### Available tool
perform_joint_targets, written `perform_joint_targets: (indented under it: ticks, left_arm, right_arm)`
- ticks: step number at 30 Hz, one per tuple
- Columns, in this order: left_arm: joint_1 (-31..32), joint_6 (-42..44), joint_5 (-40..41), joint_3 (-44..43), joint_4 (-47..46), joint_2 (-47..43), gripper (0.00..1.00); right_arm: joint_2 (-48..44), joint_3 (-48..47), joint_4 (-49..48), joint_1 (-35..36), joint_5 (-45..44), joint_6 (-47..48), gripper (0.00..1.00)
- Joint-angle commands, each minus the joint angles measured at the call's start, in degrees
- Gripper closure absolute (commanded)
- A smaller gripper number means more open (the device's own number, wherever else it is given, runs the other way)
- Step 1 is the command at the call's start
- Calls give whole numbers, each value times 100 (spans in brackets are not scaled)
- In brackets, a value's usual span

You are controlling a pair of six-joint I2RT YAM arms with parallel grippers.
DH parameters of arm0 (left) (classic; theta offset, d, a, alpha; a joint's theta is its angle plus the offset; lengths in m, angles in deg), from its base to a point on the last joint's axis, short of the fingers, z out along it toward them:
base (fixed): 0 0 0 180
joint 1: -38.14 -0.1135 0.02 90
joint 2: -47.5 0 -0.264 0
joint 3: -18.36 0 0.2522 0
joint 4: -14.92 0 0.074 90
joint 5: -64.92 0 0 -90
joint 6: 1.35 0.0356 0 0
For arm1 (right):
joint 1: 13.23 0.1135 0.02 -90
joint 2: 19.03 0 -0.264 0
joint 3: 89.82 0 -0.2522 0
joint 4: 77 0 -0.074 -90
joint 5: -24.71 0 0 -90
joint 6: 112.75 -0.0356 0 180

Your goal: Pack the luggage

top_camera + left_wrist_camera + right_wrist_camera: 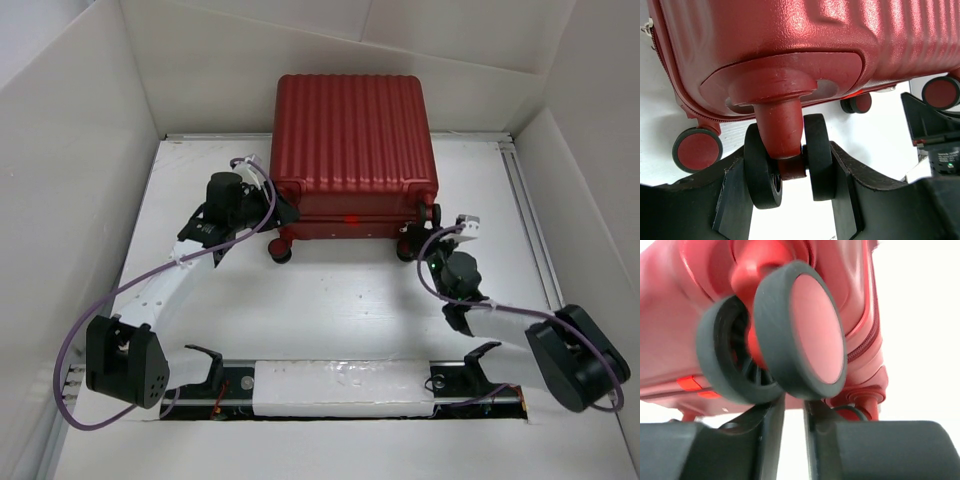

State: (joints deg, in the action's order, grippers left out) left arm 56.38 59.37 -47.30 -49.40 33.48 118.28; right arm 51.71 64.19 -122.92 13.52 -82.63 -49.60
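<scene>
A: Nearest the arm bases, what does each arm have?

B: The left pincer point(790, 172) is clamped on the left caster point(817, 155). One black finger presses each outer face of its twin wheels. The right pincer point(794, 412) holds nothing. Its fingers point(767, 440) stand a narrow slit apart, with only white showing through.

A: And the right caster point(810, 335)?

B: It sits just past those fingertips and fills the wrist view, slightly blurred. Whether its rim touches a finger cannot be told.

A: Where is the luggage point(350, 130)?

B: It lies flat on the white counter point(350, 300), at the middle of the far side. Its ribbed dark red shell faces up and its wheeled end points toward the arms. An arm reaches in at each near corner.

A: Anything inside it?

B: That cannot be seen. The two shells are shut together, with only the zip seam showing along the edge in the left wrist view.

A: What else is cut off or unclear?

B: In the left wrist view three more wheels point(697, 149) show beyond the held caster, and one is clipped at the right edge. In the top view the left wrist's body hides the grip. A purple cable point(120, 290) loops along the left arm. White boards point(60, 150) wall in the counter on three sides.
</scene>
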Motion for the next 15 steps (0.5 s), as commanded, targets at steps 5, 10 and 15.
perform_joint_targets:
  ticks: [5,10,15]
  left_arm:
    - [48,194,-564,-67,-409,-364,100]
    - [48,194,-512,-67,-409,-364,100]
    - [48,194,-564,-67,-409,-364,100]
  right_arm:
    - [-386,-322,870,-151,-237,13,57]
    - [272,-579,784,-257,117,-57,54]
    - [765,-579,54,-310,372,-119,54]
